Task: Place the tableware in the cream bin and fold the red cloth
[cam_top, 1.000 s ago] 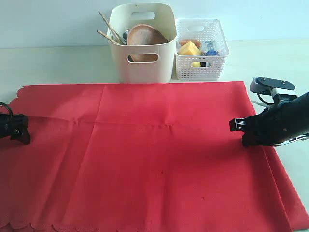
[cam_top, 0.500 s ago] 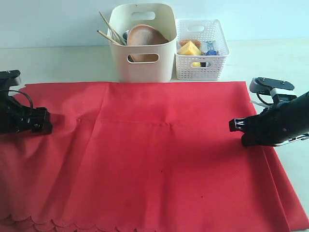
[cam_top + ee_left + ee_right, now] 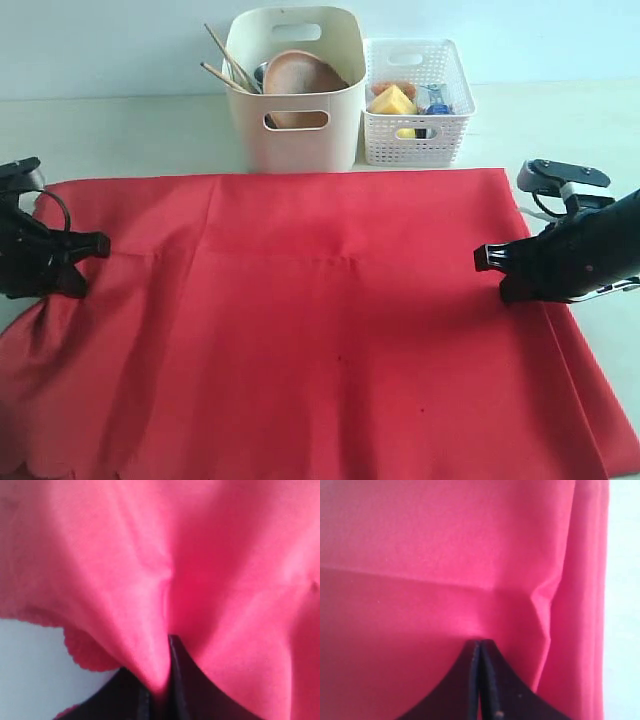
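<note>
Right, the tableware looks sorted. The plate and chopsticks stand in the cream bin at the top centre of the frame, with the white basket just beside it, so I judge folding to be the job in hand. The red cloth lies spread over the lower two thirds of the picture, with scallops showing at the lower left.

My left gripper, at the left edge, has a ridge of cloth pinched up between its jaws — the wrist view shows that plainly. My right gripper, at the right, has its jaws pressed fully together, with the tips on the cloth beside a crease. Whether they've nipped any fabric I can't tell.

I'd keep the right gripper in place on the cloth while the left carries its edge over to the right so the edges meet square — a crooked pull would probably drag the cloth askew.
</note>
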